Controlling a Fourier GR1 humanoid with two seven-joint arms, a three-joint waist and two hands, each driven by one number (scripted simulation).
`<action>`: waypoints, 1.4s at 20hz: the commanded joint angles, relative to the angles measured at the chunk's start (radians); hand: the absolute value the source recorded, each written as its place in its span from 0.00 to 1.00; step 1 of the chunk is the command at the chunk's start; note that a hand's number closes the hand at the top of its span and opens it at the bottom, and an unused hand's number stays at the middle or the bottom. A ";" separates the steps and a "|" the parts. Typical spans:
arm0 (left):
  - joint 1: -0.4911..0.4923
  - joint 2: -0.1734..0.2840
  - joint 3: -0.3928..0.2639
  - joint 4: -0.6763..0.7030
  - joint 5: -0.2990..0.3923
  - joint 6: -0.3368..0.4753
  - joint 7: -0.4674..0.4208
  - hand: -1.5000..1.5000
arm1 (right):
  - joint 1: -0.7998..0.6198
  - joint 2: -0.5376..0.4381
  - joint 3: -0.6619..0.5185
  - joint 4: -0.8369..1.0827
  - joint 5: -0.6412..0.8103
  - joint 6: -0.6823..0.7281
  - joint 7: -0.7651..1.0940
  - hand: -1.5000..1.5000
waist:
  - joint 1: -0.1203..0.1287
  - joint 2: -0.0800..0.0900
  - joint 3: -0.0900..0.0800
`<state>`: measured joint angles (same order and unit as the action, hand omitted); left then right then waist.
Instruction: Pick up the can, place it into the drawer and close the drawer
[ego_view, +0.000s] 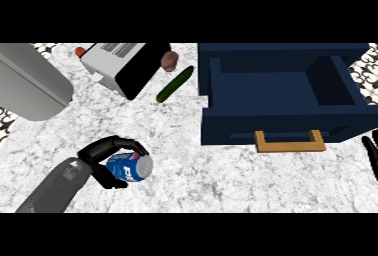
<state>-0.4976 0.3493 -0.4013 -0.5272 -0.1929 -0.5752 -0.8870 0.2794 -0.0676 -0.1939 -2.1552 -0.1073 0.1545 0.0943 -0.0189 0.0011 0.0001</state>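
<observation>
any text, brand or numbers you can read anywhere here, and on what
No word or number reads clearly anywhere in the head view.
Blue can, held in the left hand: a red, white and blue mark, its lettering too blurred to read.
Toaster, drawer and its handle: no text visible.

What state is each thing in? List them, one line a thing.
Can: held in the left hand, off to the left of the drawer, not yet inside it.
Left hand: fingers curled round the can.
Drawer: pulled open, nothing seen inside, wooden handle facing the robot.
Right hand: only a sliver shows at the right edge; cannot tell.
Cucumber: lying on the counter.
</observation>
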 joint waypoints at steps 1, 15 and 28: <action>0.045 -0.009 -0.032 -0.027 0.021 -0.201 -0.108 1.00 | 0.020 0.012 -0.006 -0.003 0.001 0.000 -0.020 0.00 | 0.009 -0.001 0.000; 0.117 -0.039 0.321 -0.083 0.417 0.233 0.207 1.00 | 0.024 0.002 -0.055 -0.005 0.001 -0.016 -0.011 0.00 | 0.070 -0.009 0.001; 0.112 -0.192 0.293 -0.694 0.425 0.746 0.671 1.00 | 0.050 0.025 -0.045 -0.034 -0.005 0.004 -0.013 0.00 | 0.034 -0.010 0.002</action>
<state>-0.4084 0.1816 -0.0614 -1.0106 0.2593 0.0702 -0.3423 0.3216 -0.0504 -0.2350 -2.1964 -0.1167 0.1533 0.0965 0.0175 -0.0095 0.0019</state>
